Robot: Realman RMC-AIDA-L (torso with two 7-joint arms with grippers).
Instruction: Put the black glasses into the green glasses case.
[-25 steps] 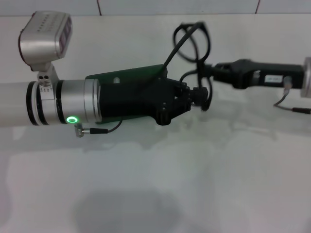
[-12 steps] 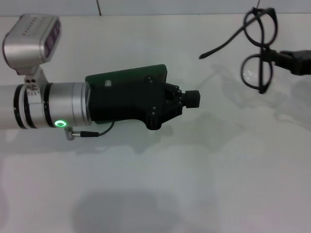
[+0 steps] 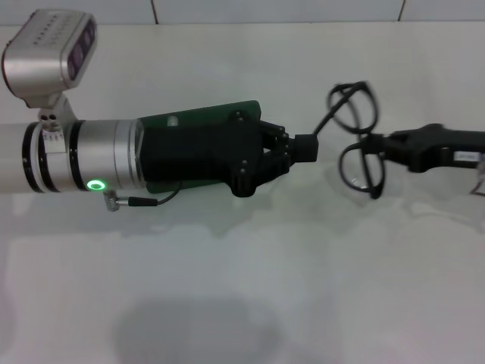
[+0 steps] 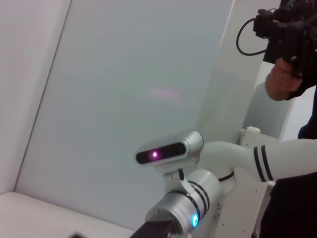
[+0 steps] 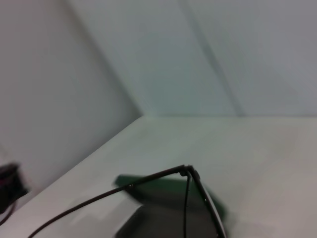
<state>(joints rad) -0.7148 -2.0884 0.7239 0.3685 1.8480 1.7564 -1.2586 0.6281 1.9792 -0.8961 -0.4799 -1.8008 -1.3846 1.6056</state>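
In the head view the black glasses [image 3: 356,110] hang above the table on the right, lenses stacked one over the other and a temple arm reaching left. My right gripper [image 3: 386,144] comes in from the right, shut on their bridge. The green glasses case [image 3: 197,117] lies under my left arm, with only its far edge showing. My left gripper [image 3: 303,148] sits shut just past the case's right end, nothing seen between its fingers, and its tip is close to the glasses' temple arm. The right wrist view shows the glasses [image 5: 188,171] above the case [image 5: 166,187], whose dark inside is open.
The white table [image 3: 303,288] spreads out in front of both arms, and a tiled wall edge runs along the back. The silver camera block [image 3: 53,57] sits on my left wrist. In the left wrist view a person [image 4: 290,54] stands behind the right arm.
My right gripper carried the glasses away to the upper right, then brought them back down and left, close to the left gripper's tip. The left arm shifted only slightly.
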